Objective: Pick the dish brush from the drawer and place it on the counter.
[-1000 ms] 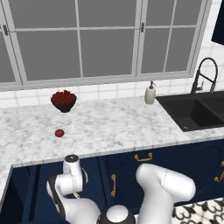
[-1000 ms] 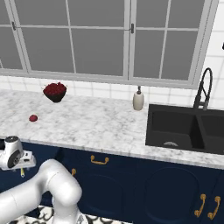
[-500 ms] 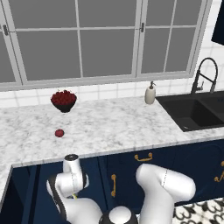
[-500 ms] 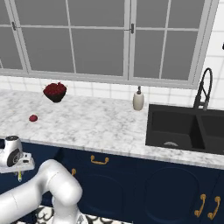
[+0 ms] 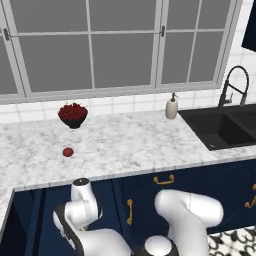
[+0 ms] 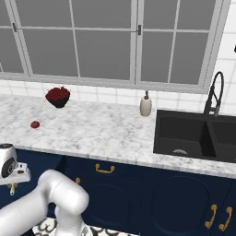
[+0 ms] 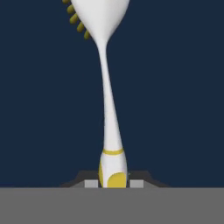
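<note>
Right now the slim white dish brush with a round head and a yellow end on its handle [image 7: 108,109] is held in the gripper, with dark navy behind it. Its head points to the top of the hand view, and small yellow bristles stick out on the left side of the head. The gripper [image 7: 113,183] is pressed in on the yellow end of the handle, with one small light grey tip on each side of it, pinching the dish brush.

From the right base view, the white hand of the robot hangs low in front of the navy cabinet fronts, and a bit of yellow shows under it. From the left base view, the white arm bends down below the edge of the long white marble table with grey veins [image 5: 130,145].

On the table a small red apple [image 5: 67,152] sits alone near the front. A dark bowl of red fruit [image 5: 73,114] stands behind it, close to the tiled wall. A white soap bottle [image 5: 171,107] stands just beside the black sink [image 5: 220,127], and a black curved tap [image 5: 235,90] rises behind the sink. Big grey windows [image 5: 100,45] fill the wall above.
</note>
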You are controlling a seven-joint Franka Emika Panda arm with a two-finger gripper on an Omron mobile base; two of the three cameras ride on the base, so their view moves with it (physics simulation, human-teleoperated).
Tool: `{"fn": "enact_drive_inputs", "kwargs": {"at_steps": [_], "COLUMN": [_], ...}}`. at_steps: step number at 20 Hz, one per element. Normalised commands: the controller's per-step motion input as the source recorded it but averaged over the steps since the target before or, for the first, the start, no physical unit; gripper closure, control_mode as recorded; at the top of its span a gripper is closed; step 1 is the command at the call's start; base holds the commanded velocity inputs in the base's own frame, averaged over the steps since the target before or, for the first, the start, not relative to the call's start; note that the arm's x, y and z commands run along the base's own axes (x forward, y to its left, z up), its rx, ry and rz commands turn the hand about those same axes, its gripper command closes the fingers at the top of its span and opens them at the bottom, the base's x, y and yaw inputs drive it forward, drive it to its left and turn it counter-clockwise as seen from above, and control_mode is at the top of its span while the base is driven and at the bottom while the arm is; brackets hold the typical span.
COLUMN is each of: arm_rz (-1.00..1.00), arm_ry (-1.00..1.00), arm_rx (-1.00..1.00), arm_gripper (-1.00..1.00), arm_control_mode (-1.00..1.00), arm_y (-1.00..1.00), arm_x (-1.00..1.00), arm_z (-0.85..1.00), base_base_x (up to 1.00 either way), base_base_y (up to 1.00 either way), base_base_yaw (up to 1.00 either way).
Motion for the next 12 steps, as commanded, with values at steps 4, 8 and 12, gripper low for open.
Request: {"fn": "enact_drive_inputs", "kwargs": {"at_steps": [4,8,12], "arm_rz": [0.00,0.00,0.00], "arm_ry": [0.00,-0.03,-0.10], "arm_rx": [-0.02,0.00,0.00], "arm_gripper": [1.00,1.00,1.00], "arm_control_mode": [-1.00,-1.00,-1.00], "arm_y": [0.00,-0.11,-0.22], "arm_x": [-0.33,-0.36,-0.24], "arm_z": [1.00,1.00,1.00], "base_base_x": [0.00,0.00,0.00], "base_base_y": [0.00,0.00,0.00], "base_base_yaw": [0.00,0.00,0.00]}}
